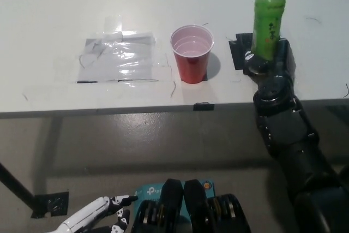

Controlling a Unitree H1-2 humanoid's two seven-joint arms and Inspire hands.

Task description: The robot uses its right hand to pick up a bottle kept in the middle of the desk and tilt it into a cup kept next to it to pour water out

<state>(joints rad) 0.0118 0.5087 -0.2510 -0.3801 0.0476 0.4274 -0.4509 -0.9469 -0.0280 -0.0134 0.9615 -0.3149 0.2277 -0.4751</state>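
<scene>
A black right hand (266, 63) grips a green bottle (268, 17) by its lower part at the upper right of the frame, fingers wrapped around the base, the bottle standing upright with its yellow-green cap at the very top edge of the picture. Whether the bottle's base touches the desk cannot be told, since the hand hides it. The black right arm runs down from the hand to the bottom right corner. Just left of the bottle, near the centre top, a red cup (192, 53) stands upright on the white desk (54, 9), its mouth open, apart from the bottle. A dark square of tape (241, 51) shows on the desk behind the hand. Further left lies a sheet of clear plastic (120, 57) taped flat to the desk. A small dark tape mark (203, 106) sits on the desk's front edge below the cup. The white left hand (101, 215) rests at the lower left, below the desk, fingers stretched out and holding nothing
</scene>
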